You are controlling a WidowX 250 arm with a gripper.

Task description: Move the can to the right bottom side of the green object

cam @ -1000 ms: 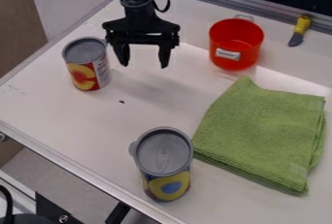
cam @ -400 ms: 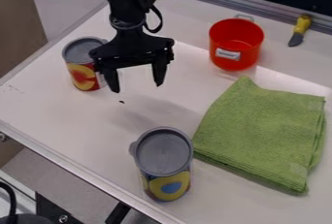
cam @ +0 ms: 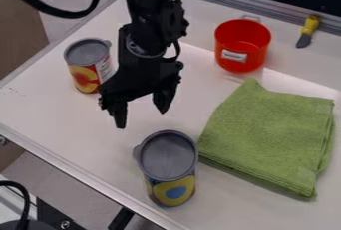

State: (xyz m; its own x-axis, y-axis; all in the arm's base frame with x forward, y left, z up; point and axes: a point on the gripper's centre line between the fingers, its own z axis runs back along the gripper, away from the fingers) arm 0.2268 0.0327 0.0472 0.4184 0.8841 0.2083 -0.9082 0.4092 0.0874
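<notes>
In the camera view, the gripper (cam: pixel 141 117) has come down the table since the earlier frames, towards six o'clock, and now hangs just off the eleven o'clock side of the near can (cam: pixel 169 167). That suggests the near can, rather than the red-labelled can (cam: pixel 86 69) up at ten o'clock in the view, is the one wanted. The near can has not shifted: it stands upright at the eight o'clock side of the green cloth (cam: pixel 269 137), so it probably must be grasped and taken round to the cloth's five o'clock side. The arm (cam: pixel 150 22) enters from around twelve o'clock, its fingers spread and pointing down, with nothing pinched between them.
</notes>
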